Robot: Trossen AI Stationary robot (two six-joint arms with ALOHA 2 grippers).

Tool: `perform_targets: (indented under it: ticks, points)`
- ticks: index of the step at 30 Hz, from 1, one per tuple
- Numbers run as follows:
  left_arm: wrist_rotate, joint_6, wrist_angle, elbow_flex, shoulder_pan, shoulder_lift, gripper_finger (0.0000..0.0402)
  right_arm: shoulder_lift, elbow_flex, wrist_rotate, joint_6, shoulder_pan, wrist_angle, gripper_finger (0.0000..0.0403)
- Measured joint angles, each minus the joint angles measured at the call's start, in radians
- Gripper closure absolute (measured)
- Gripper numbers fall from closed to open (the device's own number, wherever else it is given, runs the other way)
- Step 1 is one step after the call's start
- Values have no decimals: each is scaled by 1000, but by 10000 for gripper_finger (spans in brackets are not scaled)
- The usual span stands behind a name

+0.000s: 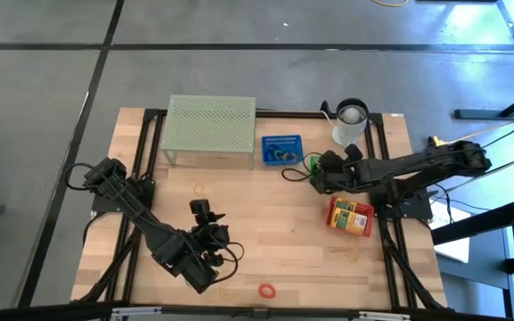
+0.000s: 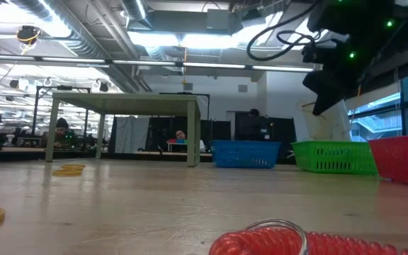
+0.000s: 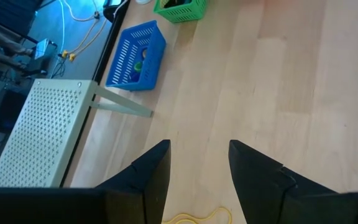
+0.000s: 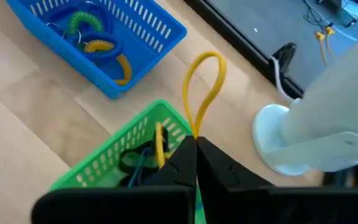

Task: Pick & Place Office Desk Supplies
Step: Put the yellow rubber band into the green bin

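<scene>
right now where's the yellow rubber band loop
In the right wrist view the yellow rubber band loop is pinched in the right gripper, over the green basket, beside the blue basket.

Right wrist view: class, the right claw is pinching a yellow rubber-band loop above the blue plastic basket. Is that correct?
Not quite. The right claw is pinching the yellow rubber-band loop, but above the green plastic basket, not the blue plastic basket beside it. The right wrist view shows this.

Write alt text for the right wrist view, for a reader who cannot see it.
The right gripper has its jaws shut on a yellow rubber-band loop that stands up above a green basket holding more bands. Beyond lie a blue basket with green and yellow coils, and a white lamp to one side on the wooden table.
</scene>
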Motion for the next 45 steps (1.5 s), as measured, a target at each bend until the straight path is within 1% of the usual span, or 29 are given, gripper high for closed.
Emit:
perform_targets:
  ticks: [3,6,12,15,19,27,30,33,35,36,38,40,42,44,45]
  points:
    - [-5,0,0,0,0,0,245,0,-29,-26,-1,-8,52,398]
    - [-5,0,0,0,0,0,245,0,-47,-60,8,-13,65,398]
    - [-5,0,0,0,0,0,245,0,-47,-62,59,-13,86,397]
    - [-5,0,0,0,0,0,245,0,-47,-62,60,-13,96,385]
    - [-5,0,0,0,0,0,245,0,-47,-62,60,-13,107,347]
    - [-6,0,0,0,0,0,245,0,-47,-62,86,-13,108,242]
    - [-19,0,0,0,0,0,245,0,-41,-75,112,-13,105,209]
    - [-69,-1,-6,0,0,0,245,1,0,-112,106,-8,107,188]
    - [-93,-9,-7,0,0,0,245,1,40,-104,82,8,107,183]
    - [-94,-14,-10,0,0,-1,245,1,60,-83,74,18,107,183]
    - [-78,-27,-25,0,7,-3,245,1,105,-35,60,36,106,184]
    - [-42,-55,-78,0,14,-6,245,1,146,-5,20,46,107,186]
    - [9,-112,-153,0,26,-13,245,1,187,-7,-26,47,107,189]
    - [76,-157,-215,0,40,-19,245,1,224,-33,-50,47,109,190]
    - [118,-162,-217,0,48,-20,245,1,240,-54,-51,47,107,190]
